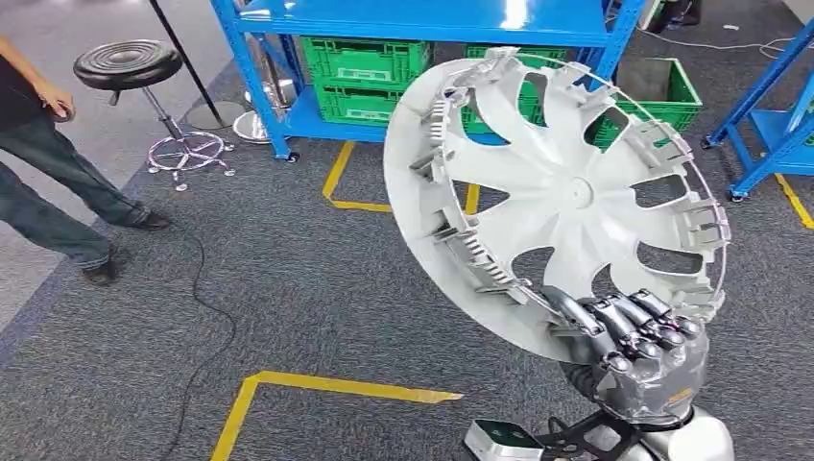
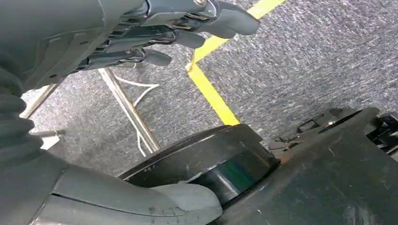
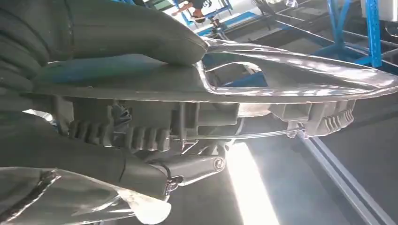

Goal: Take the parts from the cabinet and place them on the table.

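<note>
Carry step, by my read: right hand (image 1: 638,351) grips a white wheel cover (image 1: 566,192) by its lower rim, held up over carpet w/ no table in sight; left hand (image 2: 155,33) hangs w/ nothing in it, fingers loosely apart; next it needs a turn toward the table.

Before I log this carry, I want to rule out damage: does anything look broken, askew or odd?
Nothing looks broken. The wheel cover is held tilted, gripped at its lower rim by the right hand, its clips and wire ring looking intact. The left hand hangs empty over the carpet. A black cable trails loose across the floor.
</note>
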Available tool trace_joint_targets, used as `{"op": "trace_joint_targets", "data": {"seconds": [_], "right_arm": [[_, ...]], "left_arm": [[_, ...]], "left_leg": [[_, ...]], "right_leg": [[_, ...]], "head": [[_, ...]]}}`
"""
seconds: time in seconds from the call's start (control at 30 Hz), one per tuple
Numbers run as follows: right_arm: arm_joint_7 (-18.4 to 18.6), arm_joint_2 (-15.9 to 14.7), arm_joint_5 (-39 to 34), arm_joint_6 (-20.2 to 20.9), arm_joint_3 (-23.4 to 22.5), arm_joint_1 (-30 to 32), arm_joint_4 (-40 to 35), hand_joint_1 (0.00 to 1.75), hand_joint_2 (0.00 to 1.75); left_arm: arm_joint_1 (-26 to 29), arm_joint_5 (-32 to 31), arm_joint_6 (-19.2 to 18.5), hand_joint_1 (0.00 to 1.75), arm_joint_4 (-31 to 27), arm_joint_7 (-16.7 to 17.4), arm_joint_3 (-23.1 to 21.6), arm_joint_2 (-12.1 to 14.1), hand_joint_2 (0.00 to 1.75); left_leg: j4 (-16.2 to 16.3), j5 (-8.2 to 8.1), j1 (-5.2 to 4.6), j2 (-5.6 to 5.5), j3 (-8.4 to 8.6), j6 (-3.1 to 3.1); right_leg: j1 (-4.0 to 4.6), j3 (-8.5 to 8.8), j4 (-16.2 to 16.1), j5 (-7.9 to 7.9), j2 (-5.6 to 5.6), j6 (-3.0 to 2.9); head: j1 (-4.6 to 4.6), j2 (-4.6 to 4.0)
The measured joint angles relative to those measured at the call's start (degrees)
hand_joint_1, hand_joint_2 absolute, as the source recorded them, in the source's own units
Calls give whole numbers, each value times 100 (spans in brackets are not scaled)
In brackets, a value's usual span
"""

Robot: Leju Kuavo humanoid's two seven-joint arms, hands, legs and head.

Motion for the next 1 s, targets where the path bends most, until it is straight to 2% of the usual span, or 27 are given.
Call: {"op": "trace_joint_targets", "data": {"seconds": [0.3, 0.33, 0.43, 0.57, 0.6, 0.63, 0.67, 0.77, 0.8, 0.83, 0.87, 0.93, 0.97, 1.0], "right_arm": [[0, 0, -24, 0, 4, -9, 4, 175, 175], [0, 0, -26, 0, 7, -12, 4, 175, 175], [0, 0, -31, 0, 9, -14, 7, 175, 175], [0, 0, -39, 0, 18, -14, 7, 175, 175], [0, 0, -39, 0, 20, -16, 7, 175, 175], [0, 0, -39, 0, 22, -7, 4, 175, 175], [0, 0, -42, 0, 24, -10, 4, 175, 175], [0, 0, -50, 0, 26, -10, 7, 175, 175], [0, 0, -52, 0, 26, -8, 9, 175, 175], [0, 0, -50, 0, 26, -8, 15, 175, 175], [0, 0, -50, 0, 24, -7, 26, 175, 175], [0, 0, -52, 0, 24, -11, 28, 175, 175], [0, 0, -55, 0, 26, -19, 33, 175, 175], [0, 0, -57, 0, 26, -23, 31, 175, 175]], "left_arm": [[0, 52, -55, 0, 0, 2, 11, 2, 175], [1, 52, -57, 0, 0, 2, 11, 7, 175], [0, 55, -66, 0, 0, 7, 15, 9, 175], [-2, 55, -68, 0, 0, 11, 24, 11, 175], [-4, 55, -68, 0, 0, 11, 26, 7, 175], [-5, 55, -68, 0, 0, 13, 28, -11, 175], [-10, 57, -68, 0, 0, 15, 33, -11, 175], [-2, 68, -68, 0, 0, 26, 44, -11, 175], [-2, 70, -68, 0, 0, 35, 46, -11, 175], [-1, 70, -68, 0, 0, 37, 46, -11, 175], [-1, 70, -68, 0, 0, 42, 48, -11, 175], [-2, 70, -66, 0, 0, 44, 48, -22, 175], [-2, 70, -61, 0, 0, 44, 50, -9, 175], [-5, 72, -59, 0, 0, 46, 52, -11, 175]], "left_leg": [[9, -3, -4, 0, -2, 3], [34, -12, -19, -1, -10, 23], [48, -17, -19, 0, -19, 33], [71, -32, -27, 0, -35, 87], [-3, 4, -11, 3, -15, 128], [-123, 70, 58, 18, 47, 160], [-167, 91, 54, 29, 68, 179], [-165, 102, 48, 40, 52, 195], [-160, 99, 47, 40, 51, 193], [-150, 94, 49, 38, 52, 186], [-132, 80, 56, 29, 53, 171], [-58, 20, 73, 6, 54, 115], [-18, -13, 53, -1, 35, 67], [54, -32, 26, -4, -6, 38]], "right_leg": [[-12, -1, -5, 5, -1, 5], [-21, -3, -13, 14, -2, 22], [-21, -4, -12, 17, -2, 29], [-26, 6, -43, 28, -1, 68], [-12, 25, -71, 42, 1, 102], [-9, -25, -65, -3, 0, 112], [6, -81, 109, -149, -12, 116], [-14, -692, 1412, -734, -14, 151], [-15, -845, 1705, -784, -16, 166], [-17, -849, 1662, -672, -17, 176], [-24, -709, 1365, -443, -21, 184], [-53, -177, 262, 95, -30, 192], [-44, -44, 36, -32, -5, 189], [-40, -15, 5, 5, 21, 115]], "head": [[0, 0], [-2, 0], [-4, 0], [-2, 0], [-4, 0], [0, 0], [18, 0], [20, 0], [22, 0], [22, 0], [26, 0], [26, 0], [28, 0], [24, 0]]}}
